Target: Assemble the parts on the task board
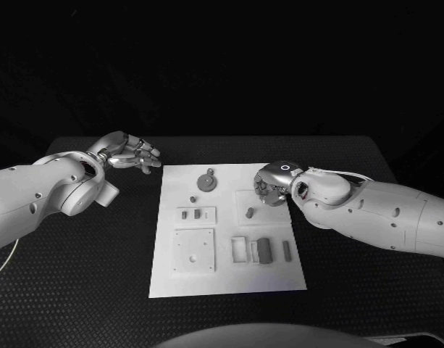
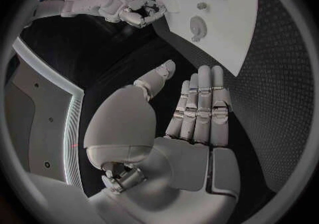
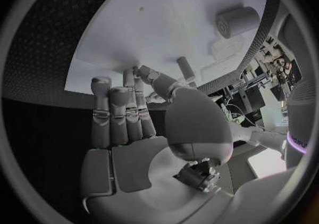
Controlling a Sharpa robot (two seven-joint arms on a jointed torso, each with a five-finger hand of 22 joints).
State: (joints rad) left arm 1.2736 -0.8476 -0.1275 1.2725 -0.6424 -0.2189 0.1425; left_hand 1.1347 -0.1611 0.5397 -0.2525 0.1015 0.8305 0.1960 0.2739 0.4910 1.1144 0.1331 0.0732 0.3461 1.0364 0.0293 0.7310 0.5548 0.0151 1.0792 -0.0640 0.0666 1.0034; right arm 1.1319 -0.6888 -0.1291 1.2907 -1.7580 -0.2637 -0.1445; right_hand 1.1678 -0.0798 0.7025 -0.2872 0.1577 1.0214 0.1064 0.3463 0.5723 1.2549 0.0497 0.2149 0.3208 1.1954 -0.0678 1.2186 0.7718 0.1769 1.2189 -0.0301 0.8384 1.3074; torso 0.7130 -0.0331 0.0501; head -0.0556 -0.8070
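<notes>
The left hand [image 1: 127, 154] is hovering empty, fingers extended, beside the task board [image 1: 229, 283]; the right hand [image 1: 275, 184] is hanging over the board's far right part, fingers curled, most likely gripping a small part.

No readable text, label, brand or number stands anywhere — not on the task board [image 1: 228, 283], not on its parts. The one mark is a small ring-shaped sign on the back of the right hand [image 1: 280, 180] — no letters accompany it.

The right hand [image 1: 275, 183] covers part of the task board [image 1: 229, 283] at its right edge. The parts [image 1: 261, 250] are small, but their shapes are clear.
</notes>
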